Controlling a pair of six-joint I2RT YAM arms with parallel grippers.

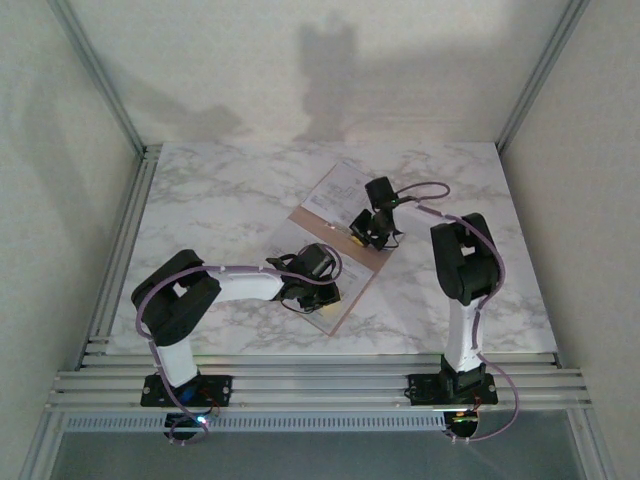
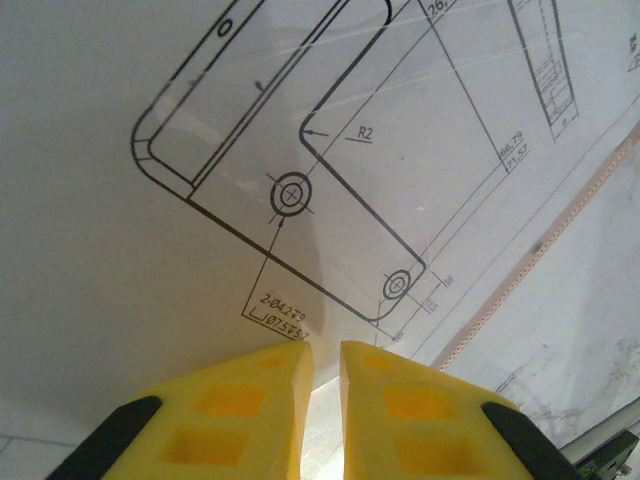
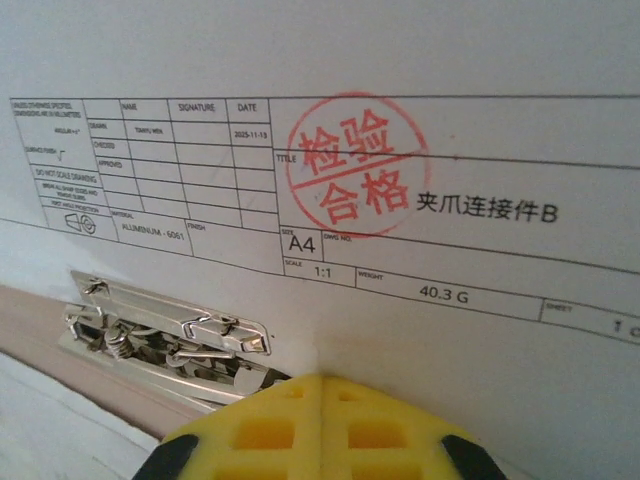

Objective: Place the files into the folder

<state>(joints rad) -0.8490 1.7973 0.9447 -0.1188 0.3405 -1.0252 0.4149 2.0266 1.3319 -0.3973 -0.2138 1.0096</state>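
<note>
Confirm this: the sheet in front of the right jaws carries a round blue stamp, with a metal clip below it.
The stamp is red, not blue; the right wrist view shows it. The rest holds: it is on the sheet, with the metal clip below.

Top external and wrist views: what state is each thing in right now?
folder: open, lying flat.
sheet: face up on the folder.
metal clip: at the sheet's edge, clamping unclear.
left gripper: jaws narrowly apart, over the sheet.
right gripper: shut, tips at the sheet.
</note>
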